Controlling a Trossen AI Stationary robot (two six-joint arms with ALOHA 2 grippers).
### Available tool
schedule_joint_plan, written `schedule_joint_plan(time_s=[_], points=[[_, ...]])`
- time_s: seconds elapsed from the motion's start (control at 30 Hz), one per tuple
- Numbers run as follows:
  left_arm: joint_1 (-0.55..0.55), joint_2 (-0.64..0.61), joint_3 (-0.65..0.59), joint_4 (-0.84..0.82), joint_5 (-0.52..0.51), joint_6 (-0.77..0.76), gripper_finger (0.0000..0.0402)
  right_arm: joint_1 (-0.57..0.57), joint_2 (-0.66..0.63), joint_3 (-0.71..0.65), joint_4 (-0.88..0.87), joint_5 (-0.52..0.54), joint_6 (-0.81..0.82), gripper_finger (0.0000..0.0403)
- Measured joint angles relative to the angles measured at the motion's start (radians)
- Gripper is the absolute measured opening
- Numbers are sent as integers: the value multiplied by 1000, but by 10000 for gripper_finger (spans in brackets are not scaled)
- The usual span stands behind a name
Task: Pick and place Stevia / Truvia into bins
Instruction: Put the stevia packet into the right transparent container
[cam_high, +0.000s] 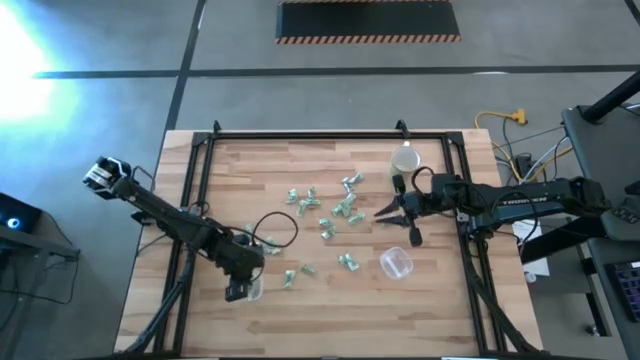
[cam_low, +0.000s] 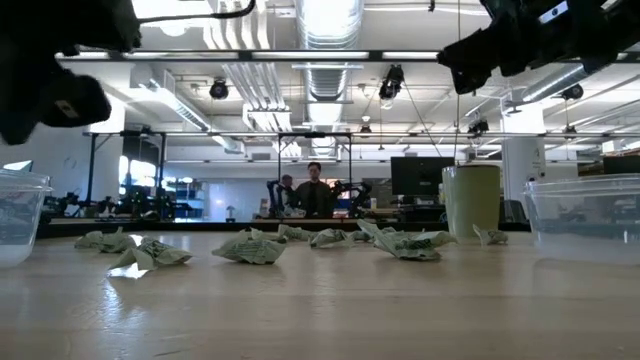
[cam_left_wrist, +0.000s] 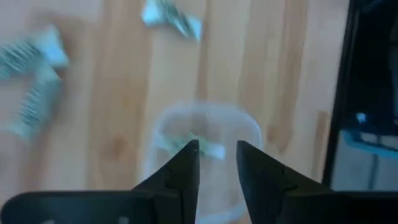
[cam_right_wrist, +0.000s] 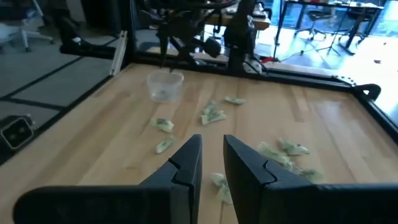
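Dropping a sachet into my left-hand tub.

A pale green-and-white paper sachet (cam_left_wrist: 198, 147) lies inside the small clear plastic tub (cam_left_wrist: 249, 134) near the table's front-left edge, right under my left gripper (cam_left_wrist: 216, 149), whose fingers stand slightly parted and hold nothing. I judge this the release step; next I must lift clear and reach for the loose sachets (cam_high: 325, 225) scattered mid-table. My right gripper (cam_high: 395, 222) hovers near them, jaws a little apart and empty, the second clear tub (cam_high: 396, 263) just beside it.
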Motion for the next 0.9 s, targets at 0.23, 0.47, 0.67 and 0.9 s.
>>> schedule_joint_plan(time_s=[0.23,0.47,0.67,0.9], points=[[12,-93,1,1,-157,118,89,1,0,67,-173,39,0,57],[11,-169,-14,1,-420,286,89,1,7,149,-525,121,4,57],[11,-186,-26,4,-674,432,89,2,7,131,-607,144,3,57],[12,-177,-27,4,-849,500,89,1,38,71,-623,180,30,57]])
